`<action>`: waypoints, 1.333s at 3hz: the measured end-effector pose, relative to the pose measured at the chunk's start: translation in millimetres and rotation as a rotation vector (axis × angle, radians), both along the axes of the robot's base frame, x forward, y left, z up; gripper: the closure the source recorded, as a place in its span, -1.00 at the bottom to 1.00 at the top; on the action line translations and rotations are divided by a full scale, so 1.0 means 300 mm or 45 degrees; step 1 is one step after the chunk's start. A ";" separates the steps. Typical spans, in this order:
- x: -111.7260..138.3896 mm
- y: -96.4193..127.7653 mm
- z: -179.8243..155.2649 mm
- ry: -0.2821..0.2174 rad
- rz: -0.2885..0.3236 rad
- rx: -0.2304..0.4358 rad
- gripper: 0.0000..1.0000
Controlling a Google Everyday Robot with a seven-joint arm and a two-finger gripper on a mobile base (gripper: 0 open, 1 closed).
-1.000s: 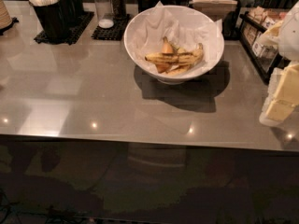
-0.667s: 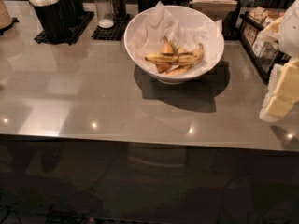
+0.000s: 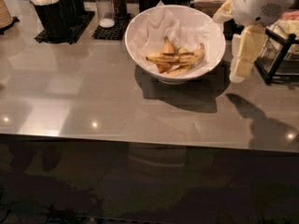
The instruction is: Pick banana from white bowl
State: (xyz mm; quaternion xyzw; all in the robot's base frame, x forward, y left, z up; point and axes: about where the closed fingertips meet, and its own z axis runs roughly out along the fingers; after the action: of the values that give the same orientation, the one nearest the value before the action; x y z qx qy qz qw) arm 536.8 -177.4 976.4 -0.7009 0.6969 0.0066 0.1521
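We take the step in hand to be the approach: nothing is held yet. The robot's cream-and-white gripper (image 3: 245, 55) hangs at the 3 o'clock side of the large round white bowl lined with crinkled paper (image 3: 136, 43), just outside its rim and above the grey, glossy desk (image 3: 93, 97). The gripper is open.

The long, slim yellow banana with dark brown streaks (image 3: 175, 58) lies in the middle of the bowl, running roughly from 9 o'clock to 3 o'clock. At its 12 o'clock side a stubby orange cone-shaped piece (image 3: 167, 45) touches it. At its 6 o'clock side a shorter, cleaner yellow banana (image 3: 180, 70) lies close against it.

To do this well, we would lift the gripper clear of the rim first, then carry it toward 9 o'clock until it is over the banana's midpoint. We would turn the wrist so that the grip closes across the banana's narrow width, along the 12-to-6 o'clock line. The descent should be straight and slow, since both neighbours crowd the streaked fruit and a skewed entry could catch one of them or bunch the paper lining. The fruit looks overripe, so we judge it soft and would close on it gently. A black wire rack (image 3: 280, 55) stands at the gripper's 3 o'clock, so the arm should not swing that way.
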 end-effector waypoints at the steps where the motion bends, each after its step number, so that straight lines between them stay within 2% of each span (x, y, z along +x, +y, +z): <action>1: 0.193 0.140 -0.008 -0.016 0.153 0.074 -1.00; 2: 0.265 0.160 0.072 -0.131 0.143 0.119 -1.00; 3: 0.296 0.163 0.050 -0.153 0.156 0.164 -1.00; 4: 0.370 0.197 -0.014 -0.111 0.220 0.201 -1.00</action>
State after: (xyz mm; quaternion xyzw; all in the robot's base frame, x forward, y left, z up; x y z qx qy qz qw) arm 647.8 -118.3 972.1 -0.7438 0.6239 0.0440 0.2357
